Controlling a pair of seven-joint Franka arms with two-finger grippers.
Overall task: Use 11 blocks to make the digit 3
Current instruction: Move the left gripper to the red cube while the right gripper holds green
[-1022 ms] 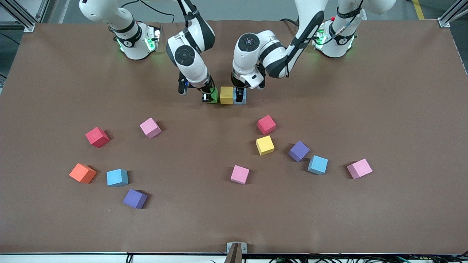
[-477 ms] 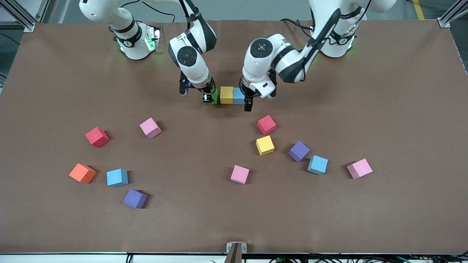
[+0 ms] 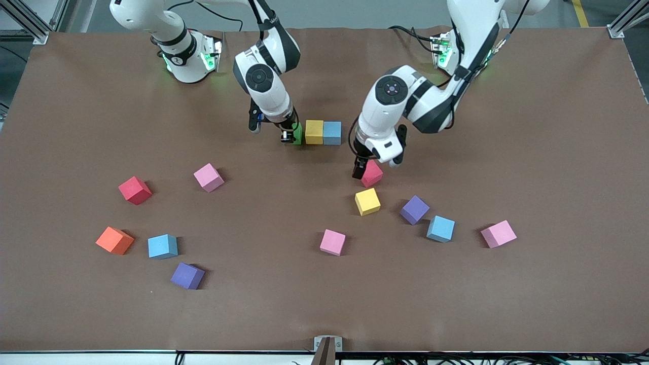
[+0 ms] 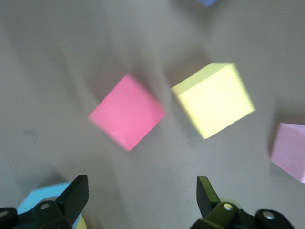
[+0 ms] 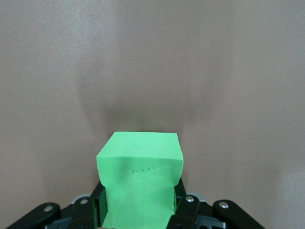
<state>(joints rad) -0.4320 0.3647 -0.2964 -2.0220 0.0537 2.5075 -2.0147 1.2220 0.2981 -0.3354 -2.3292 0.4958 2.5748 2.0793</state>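
A green cube, a yellow cube and a light blue cube stand in a touching row. My right gripper is shut on the green cube, which fills the jaws of the right gripper. The left gripper hangs open, high by the red cube. In the left wrist view that red cube lies just ahead of the open left gripper, with a yellow cube beside it.
Loose cubes lie nearer the front camera: yellow, purple, light blue, pink, pink. Toward the right arm's end are pink, red, orange, light blue, purple.
The left gripper has let go of the light blue cube in the row and swung over to the red cube. The right gripper has kept still on the green cube.
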